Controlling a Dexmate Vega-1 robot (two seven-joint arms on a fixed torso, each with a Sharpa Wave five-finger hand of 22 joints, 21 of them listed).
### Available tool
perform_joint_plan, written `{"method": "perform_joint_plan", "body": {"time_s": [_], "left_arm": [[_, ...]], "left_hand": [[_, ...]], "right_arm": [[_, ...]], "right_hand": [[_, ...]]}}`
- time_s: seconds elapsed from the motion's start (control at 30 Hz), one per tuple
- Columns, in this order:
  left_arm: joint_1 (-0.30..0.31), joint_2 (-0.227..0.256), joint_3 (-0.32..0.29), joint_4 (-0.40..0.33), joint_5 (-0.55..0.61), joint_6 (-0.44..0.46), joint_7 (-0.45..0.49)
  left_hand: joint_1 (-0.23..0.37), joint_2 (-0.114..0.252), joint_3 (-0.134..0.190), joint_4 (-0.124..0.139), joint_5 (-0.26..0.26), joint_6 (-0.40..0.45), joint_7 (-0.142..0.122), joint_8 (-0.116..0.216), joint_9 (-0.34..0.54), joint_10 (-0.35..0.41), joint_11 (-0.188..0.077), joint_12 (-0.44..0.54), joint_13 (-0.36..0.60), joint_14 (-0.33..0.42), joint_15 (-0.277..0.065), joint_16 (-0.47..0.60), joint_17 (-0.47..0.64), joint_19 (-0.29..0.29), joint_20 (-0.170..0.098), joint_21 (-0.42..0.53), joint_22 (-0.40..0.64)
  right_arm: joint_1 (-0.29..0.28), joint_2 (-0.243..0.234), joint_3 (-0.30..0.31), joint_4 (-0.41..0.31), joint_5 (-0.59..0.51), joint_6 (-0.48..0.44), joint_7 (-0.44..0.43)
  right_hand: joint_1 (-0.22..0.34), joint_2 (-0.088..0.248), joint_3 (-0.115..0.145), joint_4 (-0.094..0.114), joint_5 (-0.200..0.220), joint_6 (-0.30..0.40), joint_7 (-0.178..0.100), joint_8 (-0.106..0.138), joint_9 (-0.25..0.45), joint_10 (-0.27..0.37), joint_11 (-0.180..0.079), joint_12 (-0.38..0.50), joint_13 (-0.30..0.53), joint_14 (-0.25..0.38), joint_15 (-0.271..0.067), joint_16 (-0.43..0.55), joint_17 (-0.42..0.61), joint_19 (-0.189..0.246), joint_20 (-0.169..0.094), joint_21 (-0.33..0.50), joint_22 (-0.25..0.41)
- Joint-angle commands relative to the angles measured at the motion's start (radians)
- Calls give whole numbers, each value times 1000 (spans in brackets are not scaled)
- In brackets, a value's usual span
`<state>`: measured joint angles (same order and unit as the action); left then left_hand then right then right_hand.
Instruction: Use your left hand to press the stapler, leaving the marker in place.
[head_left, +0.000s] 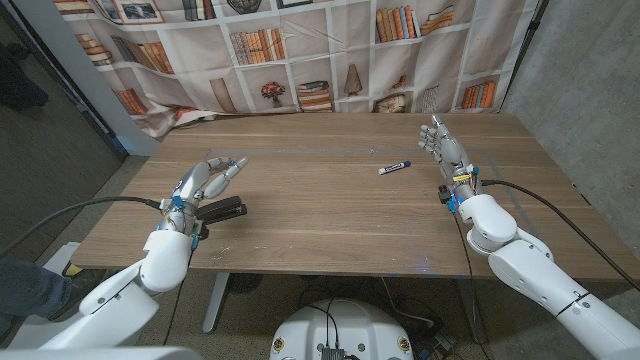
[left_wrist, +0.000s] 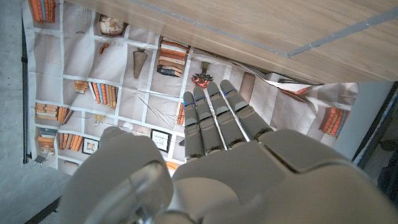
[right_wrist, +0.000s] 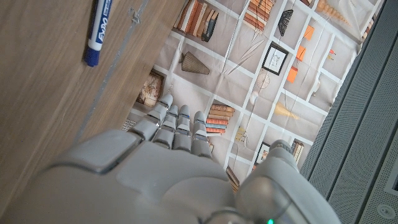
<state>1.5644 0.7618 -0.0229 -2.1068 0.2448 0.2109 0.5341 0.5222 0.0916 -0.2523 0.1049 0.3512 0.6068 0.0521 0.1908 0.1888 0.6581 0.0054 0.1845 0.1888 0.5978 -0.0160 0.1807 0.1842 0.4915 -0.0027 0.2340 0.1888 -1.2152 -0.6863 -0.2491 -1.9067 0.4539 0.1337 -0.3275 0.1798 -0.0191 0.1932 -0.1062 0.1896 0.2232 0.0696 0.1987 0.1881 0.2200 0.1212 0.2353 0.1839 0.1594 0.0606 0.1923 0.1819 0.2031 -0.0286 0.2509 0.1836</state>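
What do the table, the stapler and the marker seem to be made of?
Table: looks like wood or wood-look laminate, matte brown with visible grain lines.
Stapler: dark, almost black body, probably plastic or painted metal; too small to tell which.
Marker: smooth white barrel with blue print and a dark blue cap, most likely plastic; the right wrist view shows a slight sheen.

Head camera overlooks table (head_left: 330, 220); 2 wrist cameras face the backdrop (left_wrist: 124, 81).

The counter (head_left: 330, 220) is showing matt brown wood grain. The stapler (head_left: 222, 210) is looking like dark matt plastic. The marker (head_left: 395, 167) is gleaming as smooth white plastic. Both hands, left hand (head_left: 205, 182) and right hand (head_left: 447, 150), are wearing smooth pale-grey plastic shells.
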Motion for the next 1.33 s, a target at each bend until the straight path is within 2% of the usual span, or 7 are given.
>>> {"method": "perform_joint_plan", "body": {"time_s": [0.03,0.3,0.4,0.47,0.7,0.93,1.33], "left_arm": [[-110,-61,-18,94,-290,-303,-231],[-217,-125,0,200,-480,-391,-426],[-247,-143,6,229,-517,-410,-482],[-265,-157,11,245,-533,-420,-510],[-299,-190,21,268,-532,-425,-540],[-307,-196,21,279,-532,-424,-574],[-304,-205,4,277,-521,-413,-578]], "left_hand": [[2,12,-7,4,-1,-8,5,-3,3,-12,-4,-4,6,-11,4,-2,1,-9,4,-3,2],[0,18,-11,8,-8,-39,16,-8,4,-38,9,-4,6,-41,22,-4,2,-31,15,-11,2],[-6,21,-19,13,-17,-101,21,-13,4,-101,16,-10,6,-99,32,-8,3,-63,19,-21,2],[-12,18,-27,17,-23,-151,14,-17,4,-149,17,-12,7,-140,47,-9,4,-82,31,-26,2],[-24,11,-40,21,-27,-214,18,-18,5,-195,29,-10,7,-179,48,-6,5,-103,31,-29,2],[-28,8,-44,23,-28,-222,18,-14,5,-203,32,-7,7,-196,47,-7,4,-113,25,-32,2],[-33,4,-49,24,-28,-224,20,-9,5,-207,29,-2,7,-201,46,-3,4,-119,26,-31,2]], "right_arm": [[-5,-28,26,-29,-3,-6,17],[-5,-32,39,-23,2,13,32],[-11,-34,46,-21,0,24,35],[-15,-32,48,-15,-1,41,41],[-34,-27,56,-15,-4,59,37],[-43,-16,60,-7,-7,75,33],[-42,-5,57,4,-11,80,30]], "right_hand": [[2,11,-5,2,1,11,-2,0,3,9,-1,-4,5,9,4,-1,2,6,-6,-1,3],[2,11,-6,1,1,13,-3,1,3,14,-2,-4,5,12,2,-1,2,10,-6,-2,3],[2,11,-6,1,1,14,-3,1,3,15,0,-3,5,12,3,-1,2,12,-6,-2,3],[2,11,-6,1,1,14,-3,1,3,15,0,-4,5,11,2,-1,2,14,-8,-2,3],[3,11,-6,0,1,18,2,2,3,9,-2,-7,6,9,4,-3,2,18,-8,-2,3],[4,12,-6,0,1,20,2,3,3,9,-3,-7,6,11,3,-2,2,20,-9,-3,3],[6,12,-7,-1,2,29,5,5,3,15,0,-5,6,14,5,-2,2,23,-9,-4,3]]}}
